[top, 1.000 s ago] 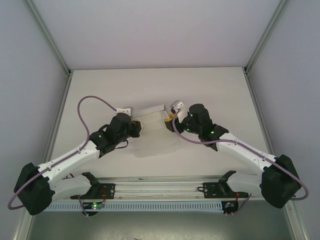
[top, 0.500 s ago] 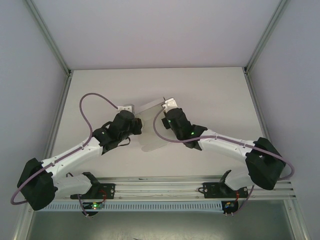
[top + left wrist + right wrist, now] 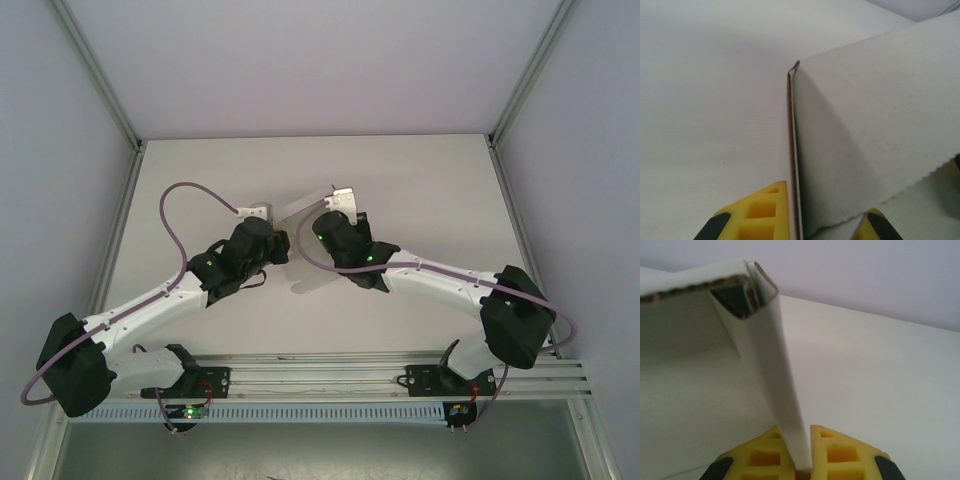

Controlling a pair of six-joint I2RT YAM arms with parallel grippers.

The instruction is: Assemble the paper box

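The paper box (image 3: 304, 276) is white card, partly folded, in the middle of the table between the two arms. My left gripper (image 3: 270, 244) meets it from the left. In the left wrist view a thin upright card wall (image 3: 793, 150) runs right along the left yellow finger (image 3: 760, 212), and a panel with a serrated edge (image 3: 875, 125) covers most of the right finger (image 3: 871, 224). My right gripper (image 3: 322, 232) comes in from the right. In the right wrist view its yellow fingers (image 3: 840, 455) are pinched on a narrow folded flap (image 3: 777, 365) that rises to the box corner.
The white table (image 3: 430, 190) stretches to the back and to both sides of the box. Metal frame posts (image 3: 95, 75) stand at the rear corners. A rail with the arm bases (image 3: 320, 380) runs along the near edge.
My right arm swung left over the box and its gripper closed on the flap. The box's near panel has shifted back and looks smaller. The left gripper barely moved.
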